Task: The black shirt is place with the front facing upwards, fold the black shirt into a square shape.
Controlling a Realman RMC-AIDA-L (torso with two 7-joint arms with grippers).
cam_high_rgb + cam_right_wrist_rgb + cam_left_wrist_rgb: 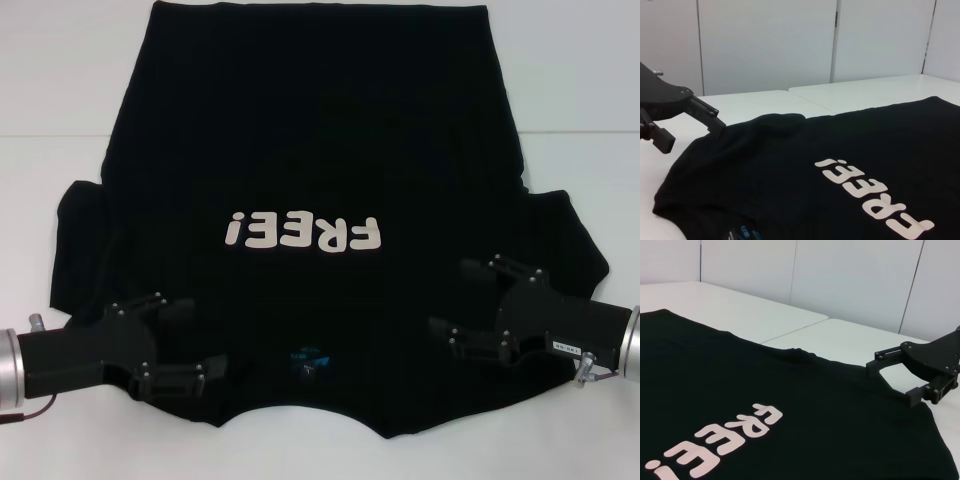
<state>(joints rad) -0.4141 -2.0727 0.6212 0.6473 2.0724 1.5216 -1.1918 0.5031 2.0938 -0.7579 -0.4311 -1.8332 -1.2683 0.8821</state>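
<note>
Both released: left gripper (185,340), right gripper (462,296) over black shirt (320,150); all views show some hem.

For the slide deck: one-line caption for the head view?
Black shirt spread print-up on white table, left gripper and right gripper open over its shoulders.

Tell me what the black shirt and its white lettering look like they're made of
The black shirt looks like soft matte knit cloth, probably cotton: it lies limp with rumpled sleeves and no shine. The FREE! lettering seems a flat, opaque printed or heat-pressed film with crisp edges, though which one is unclear.
</note>
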